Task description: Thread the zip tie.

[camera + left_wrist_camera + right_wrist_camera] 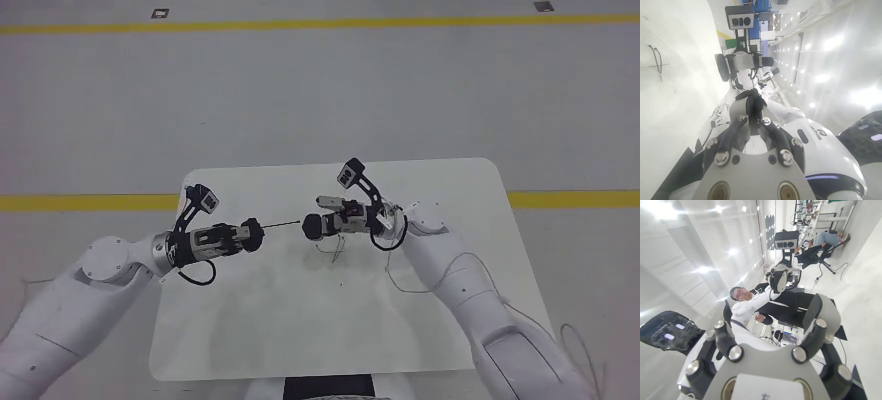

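My left gripper (258,233) hovers over the left half of the white table (300,330), shut on a thin black zip tie (282,226). The tie sticks out straight towards my right gripper (308,226), and its free tip ends just short of those fingers. In the left wrist view the left gripper (753,93) pinches the zip tie (752,81), which points at the right gripper (745,63) facing it. In the right wrist view the right gripper (770,311) stands open with nothing between its fingers, and the left gripper (779,279) is farther off.
Three spare zip ties (335,248) lie on the table under the right gripper, and the left wrist view shows them as the spare zip ties (657,58). Thin cables (440,280) trail along the right arm. The table's near half is bare.
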Robot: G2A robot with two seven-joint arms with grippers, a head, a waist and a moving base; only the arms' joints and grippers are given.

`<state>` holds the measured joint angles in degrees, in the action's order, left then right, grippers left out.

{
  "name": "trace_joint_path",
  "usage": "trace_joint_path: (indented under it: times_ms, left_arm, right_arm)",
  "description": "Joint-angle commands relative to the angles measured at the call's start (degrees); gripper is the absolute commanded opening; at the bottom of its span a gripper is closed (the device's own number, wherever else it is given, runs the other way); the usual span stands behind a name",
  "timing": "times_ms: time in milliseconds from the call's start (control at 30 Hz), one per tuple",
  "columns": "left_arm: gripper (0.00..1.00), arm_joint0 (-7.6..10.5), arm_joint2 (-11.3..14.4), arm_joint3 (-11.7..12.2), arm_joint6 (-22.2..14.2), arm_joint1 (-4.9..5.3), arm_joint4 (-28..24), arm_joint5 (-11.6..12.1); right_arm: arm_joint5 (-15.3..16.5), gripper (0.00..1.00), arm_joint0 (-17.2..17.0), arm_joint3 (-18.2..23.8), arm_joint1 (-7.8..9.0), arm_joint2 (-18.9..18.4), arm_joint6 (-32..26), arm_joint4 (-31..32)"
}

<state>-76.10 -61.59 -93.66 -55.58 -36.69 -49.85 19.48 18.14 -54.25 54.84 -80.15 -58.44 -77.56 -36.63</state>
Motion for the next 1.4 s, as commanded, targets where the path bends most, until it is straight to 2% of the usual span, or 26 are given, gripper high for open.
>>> trace_joint_path:
  times_ms: [0,67,100,133,167,300,333,567,700,767,1033,1367]
  left_arm:
    - [0.0,0.0,0.0,0.0,0.0,0.0,0.0,0.0]
    - [0.0,0.0,0.0,0.0,0.0,0.0,0.0,0.0]
    - [0.0,0.0,0.0,0.0,0.0,0.0,0.0,0.0]
    - [0.0,0.0,0.0,0.0,0.0,0.0,0.0,0.0]
    - [0.0,0.0,0.0,0.0,0.0,0.0,0.0,0.0]
    - [0.0,0.0,0.0,0.0,0.0,0.0,0.0,0.0]
    - [0.0,0.0,0.0,0.0,0.0,0.0,0.0,0.0]
    - [0.0,0.0,0.0,0.0,0.0,0.0,0.0,0.0]
    - [0.0,0.0,0.0,0.0,0.0,0.0,0.0,0.0]
    - [0.0,0.0,0.0,0.0,0.0,0.0,0.0,0.0]
    - [0.0,0.0,0.0,0.0,0.0,0.0,0.0,0.0]
    - [0.0,0.0,0.0,0.0,0.0,0.0,0.0,0.0]
  right_arm:
    - [1.3,1.0,0.1,0.5,0.3,-0.3,0.1,1.9]
    - [1.3,1.0,-0.1,1.2,0.49,-0.8,0.2,2.6]
    - [1.3,0.85,-0.4,1.7,0.59,-1.1,-0.1,2.8]
    - [1.3,0.74,-0.5,2.1,0.67,-1.4,-0.3,2.9]
    - [1.3,0.48,-0.7,2.4,0.73,-1.6,-0.4,3.0]
    - [1.3,0.34,-1.4,3.5,0.87,-2.5,-0.4,3.6]
    - [1.3,0.27,-1.6,4.3,0.88,-2.7,-0.3,4.0]
    - [1.3,0.27,-2.8,6.2,0.51,-2.8,-0.1,4.7]
    - [1.3,0.18,-3.0,6.5,0.23,-2.8,-0.1,4.7]
    - [1.3,0.25,-3.1,6.7,0.06,-2.6,-0.4,4.8]
    - [1.3,0.28,-2.7,6.0,-0.59,-1.7,-0.7,5.2]
    - [1.3,0.21,-1.9,4.6,-1.35,-1.2,-1.1,4.9]
